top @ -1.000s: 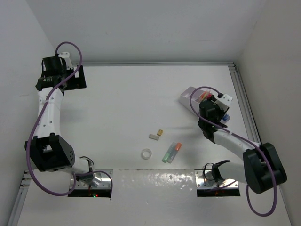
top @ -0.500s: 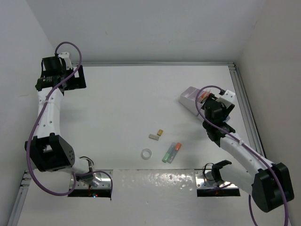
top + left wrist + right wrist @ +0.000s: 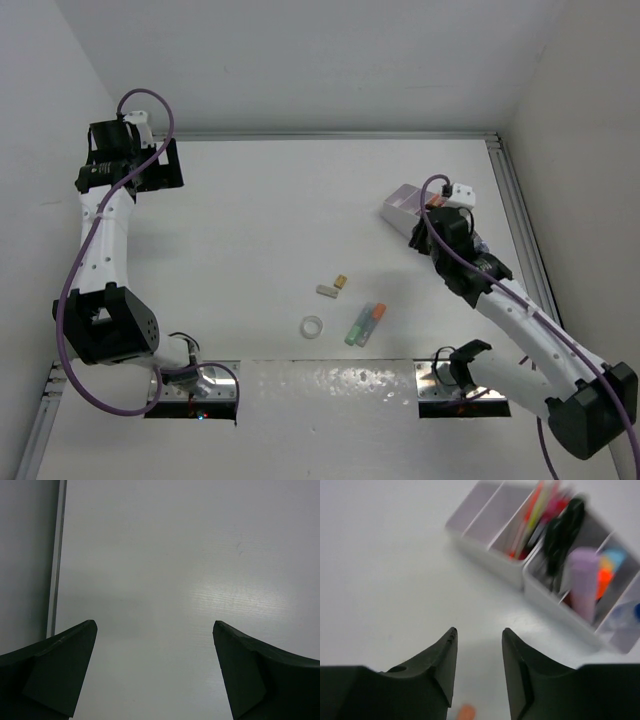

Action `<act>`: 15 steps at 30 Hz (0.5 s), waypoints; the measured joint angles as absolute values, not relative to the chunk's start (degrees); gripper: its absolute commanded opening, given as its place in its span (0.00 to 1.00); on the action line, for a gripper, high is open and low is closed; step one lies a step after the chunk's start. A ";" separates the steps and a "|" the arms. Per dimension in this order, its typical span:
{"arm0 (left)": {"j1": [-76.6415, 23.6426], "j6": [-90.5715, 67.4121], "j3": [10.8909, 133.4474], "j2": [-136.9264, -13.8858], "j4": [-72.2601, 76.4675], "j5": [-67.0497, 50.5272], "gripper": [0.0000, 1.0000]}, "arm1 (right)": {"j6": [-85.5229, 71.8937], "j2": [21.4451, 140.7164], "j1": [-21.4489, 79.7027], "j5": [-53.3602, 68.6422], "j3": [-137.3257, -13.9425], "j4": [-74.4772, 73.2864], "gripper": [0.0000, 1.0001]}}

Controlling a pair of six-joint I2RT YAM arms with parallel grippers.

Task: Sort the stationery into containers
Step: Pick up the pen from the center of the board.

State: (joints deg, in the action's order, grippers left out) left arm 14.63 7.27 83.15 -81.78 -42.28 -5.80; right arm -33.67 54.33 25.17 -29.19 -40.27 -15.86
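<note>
Right wrist: blurry organizer [image 3: 495, 565] partly off-frame; right jaws narrowly apart, left jaws wide, both empty.

Worktop [image 3: 270, 230] plain white, no pattern. Organizer [image 3: 492, 560], at 2 o'clock, pale lilac-white. Inside: pens [image 3: 535, 515] red, yellow, pink; scissors [image 3: 559, 535] black; stored highlighters [image 3: 583, 580] purple, orange, blue (blurred). Mid-worktop: pale beige eraser [image 3: 326, 291], tan eraser [image 3: 341, 281] at its 1 o'clock; tape ring [image 3: 312, 326] clear; green highlighter [image 3: 356, 327] & orange highlighter [image 3: 373, 318], pastel. Cables [image 3: 70, 290] purple. Left gripper [image 3: 154, 625], right gripper [image 3: 479, 630] black.
</note>
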 measured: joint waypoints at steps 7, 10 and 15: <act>14.63 7.25 83.15 -81.65 -42.30 -6.55 1.00 | -53.80 59.02 39.83 -26.13 -37.06 -28.32 0.53; 14.63 7.25 83.15 -81.19 -42.28 -6.85 1.00 | -60.18 62.61 43.16 -24.77 -35.48 -31.24 0.54; 14.63 7.25 83.13 -79.88 -42.26 -7.09 1.00 | -65.19 69.65 47.53 -21.80 -35.48 -31.97 0.55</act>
State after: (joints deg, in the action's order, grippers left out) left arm 14.63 7.25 83.13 -79.88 -42.26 -7.09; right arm -65.19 69.65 47.53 -21.80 -35.48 -31.97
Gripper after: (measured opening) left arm 0.996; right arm 0.548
